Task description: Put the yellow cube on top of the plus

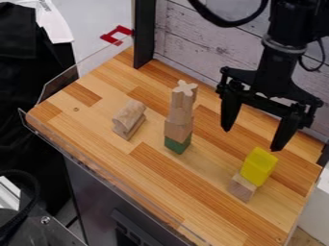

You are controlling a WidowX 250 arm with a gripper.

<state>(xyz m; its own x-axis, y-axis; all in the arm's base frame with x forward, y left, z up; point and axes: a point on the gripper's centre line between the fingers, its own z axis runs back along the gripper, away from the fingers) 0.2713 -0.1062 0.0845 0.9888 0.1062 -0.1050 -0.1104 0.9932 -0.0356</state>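
Observation:
My gripper (252,137) hangs at the right over the back of the table, its two fingers spread wide with nothing between them. Below and slightly right of it, the yellow cube (258,166) rests on a small wooden block (241,187). The plus (185,88) is a light wooden piece at the very top of a tall stack left of the gripper. Under it the stack runs down through wooden pieces (179,118) to a green block (177,144) on the table.
Left of the stack, a rounded wooden piece (131,113) lies on another wooden block (132,129). The wooden table (173,178) has a clear plastic rim along its left and front edges. A black post (145,33) and a whitish plank wall (199,43) stand behind it.

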